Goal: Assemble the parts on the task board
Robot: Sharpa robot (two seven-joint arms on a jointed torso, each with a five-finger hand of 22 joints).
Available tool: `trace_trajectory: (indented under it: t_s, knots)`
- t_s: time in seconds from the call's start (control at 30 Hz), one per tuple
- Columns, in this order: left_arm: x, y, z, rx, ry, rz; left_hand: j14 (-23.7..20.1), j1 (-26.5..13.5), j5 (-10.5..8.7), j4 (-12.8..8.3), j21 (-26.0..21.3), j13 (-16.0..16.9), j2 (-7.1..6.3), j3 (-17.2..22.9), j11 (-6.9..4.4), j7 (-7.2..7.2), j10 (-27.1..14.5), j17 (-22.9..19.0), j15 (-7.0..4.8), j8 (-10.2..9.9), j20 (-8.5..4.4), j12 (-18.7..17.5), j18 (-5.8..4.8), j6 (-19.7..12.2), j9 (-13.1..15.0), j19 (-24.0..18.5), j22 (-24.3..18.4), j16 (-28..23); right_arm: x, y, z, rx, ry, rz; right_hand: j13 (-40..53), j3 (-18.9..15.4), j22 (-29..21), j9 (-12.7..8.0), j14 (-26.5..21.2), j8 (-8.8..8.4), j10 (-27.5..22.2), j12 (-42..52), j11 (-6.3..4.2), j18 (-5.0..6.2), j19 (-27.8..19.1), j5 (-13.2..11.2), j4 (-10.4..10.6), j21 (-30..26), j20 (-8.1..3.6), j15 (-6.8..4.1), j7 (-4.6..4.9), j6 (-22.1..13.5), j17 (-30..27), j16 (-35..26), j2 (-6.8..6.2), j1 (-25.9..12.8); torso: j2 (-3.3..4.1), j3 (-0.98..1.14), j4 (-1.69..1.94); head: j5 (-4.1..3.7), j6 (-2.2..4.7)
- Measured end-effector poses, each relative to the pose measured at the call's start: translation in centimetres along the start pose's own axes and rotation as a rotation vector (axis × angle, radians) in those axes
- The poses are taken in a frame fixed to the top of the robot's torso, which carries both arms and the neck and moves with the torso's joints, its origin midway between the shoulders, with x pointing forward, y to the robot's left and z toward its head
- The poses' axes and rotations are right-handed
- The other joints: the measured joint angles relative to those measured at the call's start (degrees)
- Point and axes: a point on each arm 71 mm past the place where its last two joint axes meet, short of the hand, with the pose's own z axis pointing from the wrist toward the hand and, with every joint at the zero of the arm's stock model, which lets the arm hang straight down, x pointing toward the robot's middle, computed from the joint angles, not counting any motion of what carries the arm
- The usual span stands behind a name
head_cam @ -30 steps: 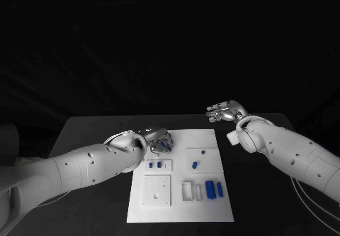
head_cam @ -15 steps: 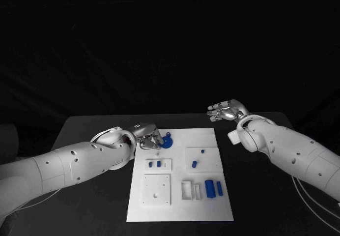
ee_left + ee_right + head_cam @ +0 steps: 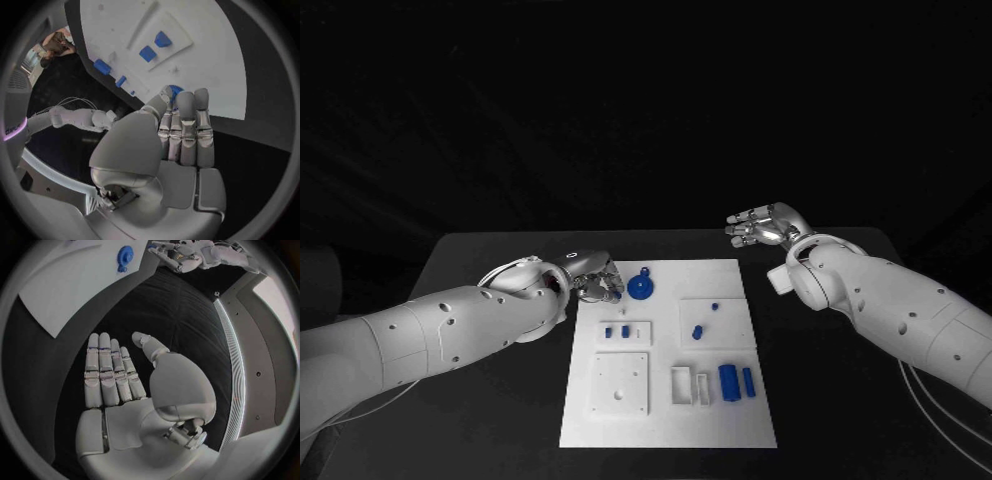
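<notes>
1. A white task board [image 3: 668, 420] lay in the middle of a black table [image 3: 488, 270], seen from the head camera above.
2. The left hand [image 3: 593, 279] sat just off the board's far left corner, beside a round blue gear-like part [image 3: 640, 289] that lay on the board near that corner. From above, hand and gear looked close together but apart.
3. In the left wrist view, the left hand's fingers [image 3: 186, 125] were curled in and nearly closed, perhaps on a small part. The blue gear [image 3: 175, 93] peeked out just past the fingertips.
4. The right hand [image 3: 764, 226] hung well away from the board, beyond its far right corner. In the right wrist view its fingers [image 3: 103, 372] were extended and empty, the thumb held apart.
5. Small blue parts [image 3: 627, 330] stood in a raised white block on the board's left half, and others [image 3: 697, 332] in a block on the right.
6. Two larger blue cylinders [image 3: 728, 381] lay side by side near the board's near right area, next to a white open frame [image 3: 681, 386].
7. A white square plate [image 3: 619, 383] with holes lay on the near left of the board.
</notes>
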Motion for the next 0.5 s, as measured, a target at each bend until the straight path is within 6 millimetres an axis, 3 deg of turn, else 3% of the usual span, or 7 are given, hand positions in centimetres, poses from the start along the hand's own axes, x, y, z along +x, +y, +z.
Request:
trace_trajectory:
  t_s: [0.5]
  knots:
    - [1.5, 0.6, -0.2, -0.016, 0.037, -0.004, 0.00, -0.11, 0.01, 0.00, 0.00, -0.01, -0.12, 0.00, -0.01, -0.01, -0.02, 0.03, 0.01, 0.22, 0.00, -0.01, 0.00, -0.02, -0.04, 0.00, -0.01, -0.23, -0.1, -0.1, -0.1, 0.001, -0.002, -0.001, 0.00, 0.00, 0.00, 0.00, 0.00, 0.00, 0.00, 0.00, 0.00, 0.00, 0.00, 0.00, 0.00, 0.00, 0.00, 0.00, 0.00, 0.00, -0.06, 0.00, 0.00, 0.00, 0.01, 0.04, -0.05, -0.08, -0.28]
